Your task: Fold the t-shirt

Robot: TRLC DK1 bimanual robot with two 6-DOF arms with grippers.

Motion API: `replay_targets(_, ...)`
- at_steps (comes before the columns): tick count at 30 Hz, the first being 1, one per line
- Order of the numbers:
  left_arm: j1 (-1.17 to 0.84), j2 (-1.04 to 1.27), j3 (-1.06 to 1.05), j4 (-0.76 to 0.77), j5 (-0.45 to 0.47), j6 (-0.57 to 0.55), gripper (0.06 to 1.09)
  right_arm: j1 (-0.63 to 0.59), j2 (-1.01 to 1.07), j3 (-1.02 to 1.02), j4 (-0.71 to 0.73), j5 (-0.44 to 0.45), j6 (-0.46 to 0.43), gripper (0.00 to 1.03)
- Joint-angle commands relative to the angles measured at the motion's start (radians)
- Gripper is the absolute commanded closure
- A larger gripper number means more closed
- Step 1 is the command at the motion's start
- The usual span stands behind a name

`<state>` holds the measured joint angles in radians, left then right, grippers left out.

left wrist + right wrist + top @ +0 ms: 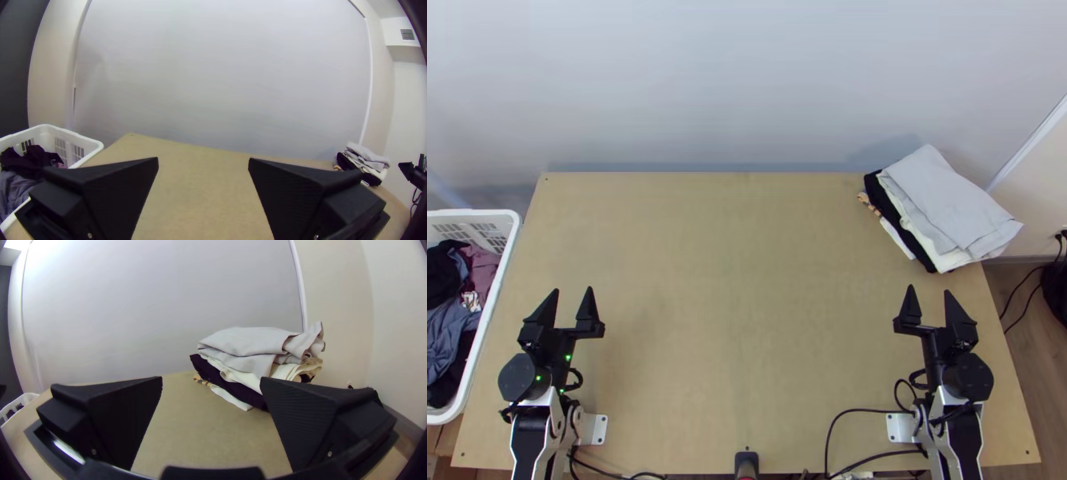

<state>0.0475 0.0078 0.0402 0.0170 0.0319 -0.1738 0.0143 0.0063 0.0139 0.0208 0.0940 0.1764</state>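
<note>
Top view: a pale wall (747, 80) backs my bench (747, 320); folded clothes (943, 200) sit upper right, bunched clothes (451, 328) in the basket (475, 214) at left; lower down, my left claw (572, 291) and right claw (929, 290) gape wide.

robot lab, mounted arms (529, 448), cables (863, 410)

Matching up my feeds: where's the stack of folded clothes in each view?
Top view: the stack is at the table's far right corner.
Left wrist view: the stack is far off, beyond one finger of the left hand.
Right wrist view: nearer, partly behind one finger of the right hand.
Shared landmark: white basket, table's left side.
</note>
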Motion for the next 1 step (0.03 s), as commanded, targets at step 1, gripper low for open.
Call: replay_targets(1,-0.003,-0.008,-0.036,-0.031,-0.004,0.011,0.1,0.007,-0.008,-0.008,-0.013,0.009,0.02,0.03)
